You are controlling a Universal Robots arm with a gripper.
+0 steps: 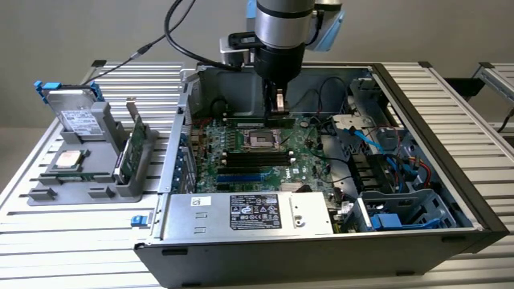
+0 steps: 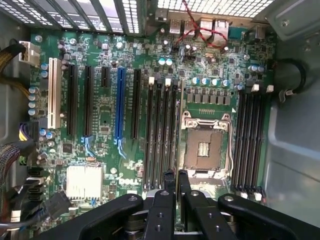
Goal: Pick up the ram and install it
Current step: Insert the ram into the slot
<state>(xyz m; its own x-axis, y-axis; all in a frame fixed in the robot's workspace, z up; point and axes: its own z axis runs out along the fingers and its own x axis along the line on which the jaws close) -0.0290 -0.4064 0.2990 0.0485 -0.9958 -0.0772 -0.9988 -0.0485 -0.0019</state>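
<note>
Exterior view: gripper (image 1: 278,112) hangs over the open computer case (image 1: 449,180), ram (image 1: 78,177) in its grip.
Its fingers (image 2: 169,182) are drawn nearly together, a thin gap between them, above the memory slots (image 2: 160,135) of the motherboard (image 2: 100,125), beside the processor socket (image 2: 204,150). The ram is held between the fingers, over the motherboard, inside the case.

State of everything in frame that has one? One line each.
gripper: shut on the ram, above the motherboard
ram: held in the gripper
memory slots: empty
processor socket: empty
case: open
</note>
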